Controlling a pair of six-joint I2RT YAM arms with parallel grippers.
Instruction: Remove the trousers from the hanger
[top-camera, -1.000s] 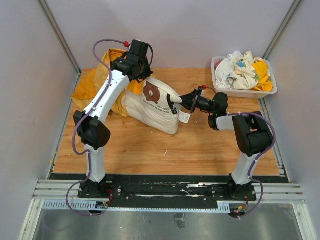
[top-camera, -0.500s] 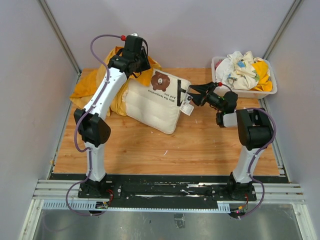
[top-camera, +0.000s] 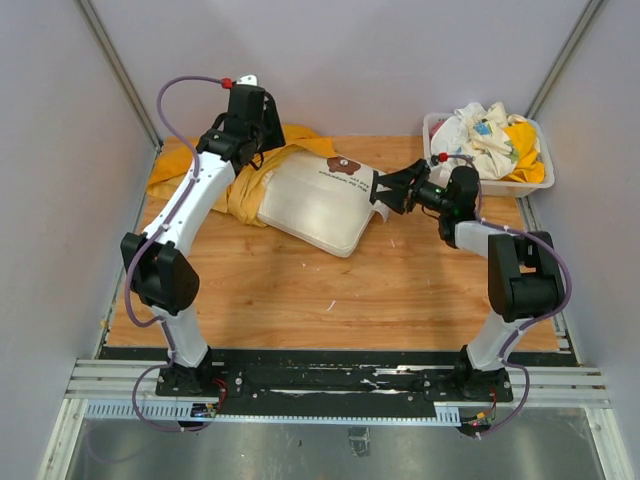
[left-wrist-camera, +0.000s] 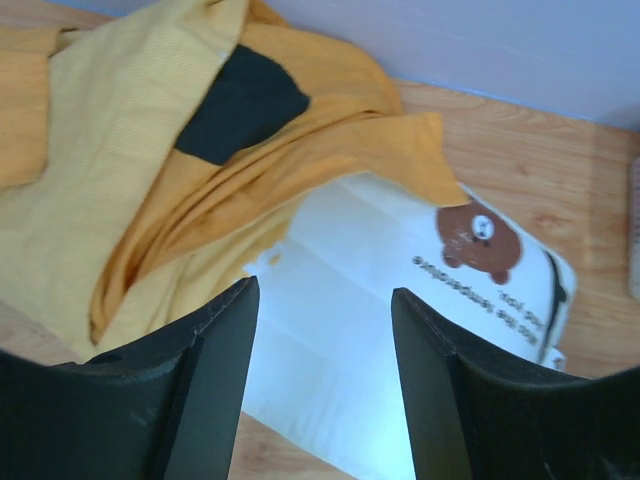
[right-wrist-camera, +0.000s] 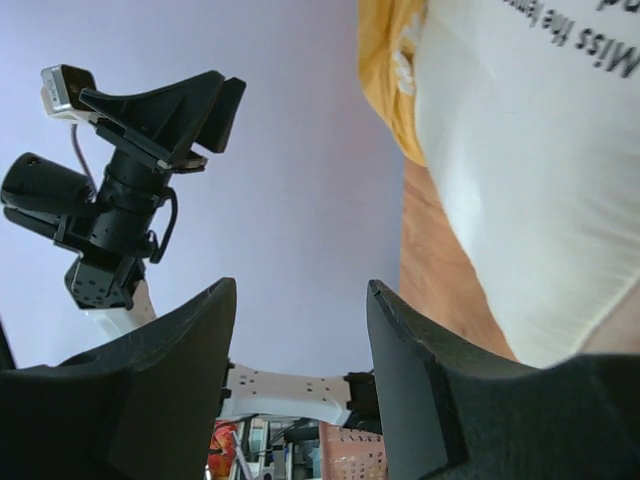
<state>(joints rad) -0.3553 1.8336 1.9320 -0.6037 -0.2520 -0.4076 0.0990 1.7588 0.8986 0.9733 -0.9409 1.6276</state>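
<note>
I read this as the point between grips: neither arm has hold of anything, and the white fabric trousers with the brown bear print (top-camera: 315, 195) lie flat on the wooden table (top-camera: 300, 290). Their left edge overlaps a crumpled yellow garment (top-camera: 200, 170).

My left gripper (top-camera: 252, 128) hangs above that overlap, looking down. In its wrist view the jaws stand wide, with only cloth far below between them. My right gripper (top-camera: 392, 190) is held well above the table at the right edge of the trousers, pointing toward them. Its jaws are also spread, and its own camera shows nothing between them. I cannot tell whether a fingertip touches the cloth.

I cannot make out the hanger with any certainty. A thin black strip (left-wrist-camera: 553, 290) runs along the right edge of the trousers near the bear print, just where the right fingers point, and it may be part of the hanger. From these views I would not call the task finished.

If that strip is the hanger, the next move calls for the right jaws to close on it alone, without catching the white cloth. The left would come down to pin the trousers while the hanger is drawn clear. The white plastic basket of clothes (top-camera: 490, 187) sits just behind the right arm, so I would pull with care on that side.
</note>
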